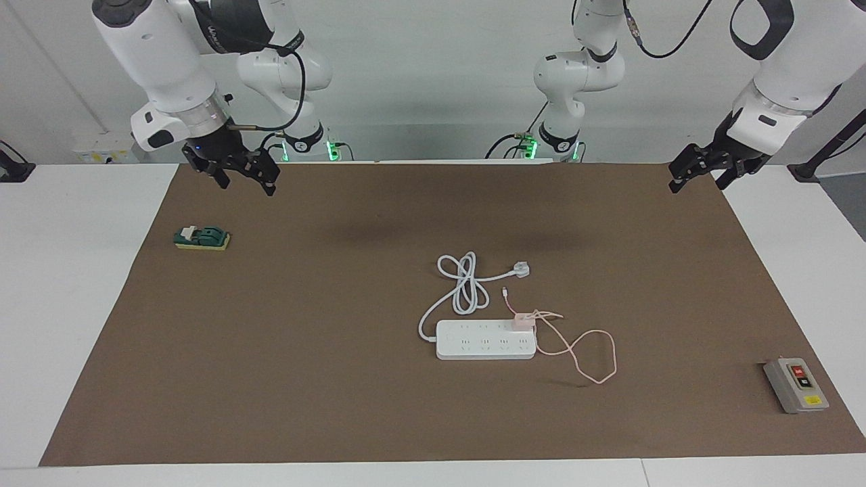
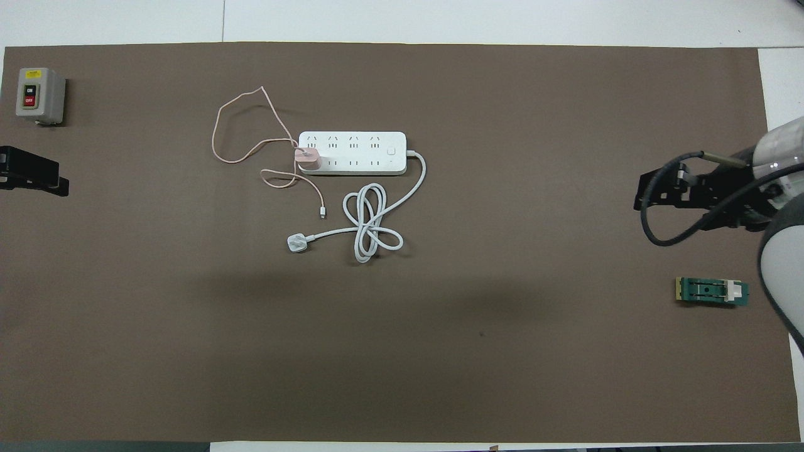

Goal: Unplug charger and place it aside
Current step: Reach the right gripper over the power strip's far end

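Note:
The pale pink charger [image 1: 522,321] [image 2: 308,158] is plugged into the white power strip [image 1: 484,340] [image 2: 352,152], at the strip's end toward the left arm's end of the table. Its thin pink cable [image 1: 595,358] [image 2: 232,135] loops loosely on the brown mat beside the strip. My right gripper [image 1: 243,182] [image 2: 641,191] hangs open and empty over the mat's edge at the right arm's end. My left gripper [image 1: 700,181] [image 2: 59,182] hangs open and empty over the mat's edge at the left arm's end. Both are well apart from the charger.
The strip's thick white cord [image 1: 463,284] [image 2: 370,226] lies coiled nearer to the robots, ending in a white three-pin plug [image 1: 521,270] [image 2: 296,243]. A grey on/off switch box [image 1: 795,385] [image 2: 39,95] sits at the left arm's end. A small green and yellow block [image 1: 201,238] [image 2: 711,291] lies at the right arm's end.

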`<state>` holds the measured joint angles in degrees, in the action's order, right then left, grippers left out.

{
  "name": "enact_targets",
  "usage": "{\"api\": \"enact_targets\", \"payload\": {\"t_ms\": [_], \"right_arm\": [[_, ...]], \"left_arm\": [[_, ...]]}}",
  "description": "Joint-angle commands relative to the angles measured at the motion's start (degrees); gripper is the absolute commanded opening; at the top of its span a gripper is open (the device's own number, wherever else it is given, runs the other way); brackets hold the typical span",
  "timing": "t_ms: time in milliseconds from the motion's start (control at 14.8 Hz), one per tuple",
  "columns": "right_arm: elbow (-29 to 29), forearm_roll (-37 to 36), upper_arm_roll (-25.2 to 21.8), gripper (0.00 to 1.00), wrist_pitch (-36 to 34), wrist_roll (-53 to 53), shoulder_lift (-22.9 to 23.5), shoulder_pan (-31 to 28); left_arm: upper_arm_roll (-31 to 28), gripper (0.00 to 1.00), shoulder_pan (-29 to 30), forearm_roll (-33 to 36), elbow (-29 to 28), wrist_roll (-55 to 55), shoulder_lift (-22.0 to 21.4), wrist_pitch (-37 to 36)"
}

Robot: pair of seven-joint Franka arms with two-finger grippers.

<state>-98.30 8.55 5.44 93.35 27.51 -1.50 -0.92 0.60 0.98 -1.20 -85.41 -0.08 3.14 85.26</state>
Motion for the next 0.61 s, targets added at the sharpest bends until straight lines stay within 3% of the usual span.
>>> {"api": "enact_targets", "payload": {"t_ms": [0,473,541], "right_arm": [[-0.5,6.7,0.2,1.0,6.6,15.2,5.3,3.2],[0.4,20.1,0.2,1.0,25.3,45.6,15.9,12.6],[2.6,21.6,0.2,1.0,26.4,50.0,18.7,13.8]], "left_arm": [[-0.2,1.0,0.1,-0.2,-2.2,-0.3,-1.9,0.6],[-0.2,1.0,0.1,-0.2,-2.2,-0.3,-1.9,0.6],[-0.2,1.0,0.1,-0.2,-2.2,-0.3,-1.9,0.6]]}}
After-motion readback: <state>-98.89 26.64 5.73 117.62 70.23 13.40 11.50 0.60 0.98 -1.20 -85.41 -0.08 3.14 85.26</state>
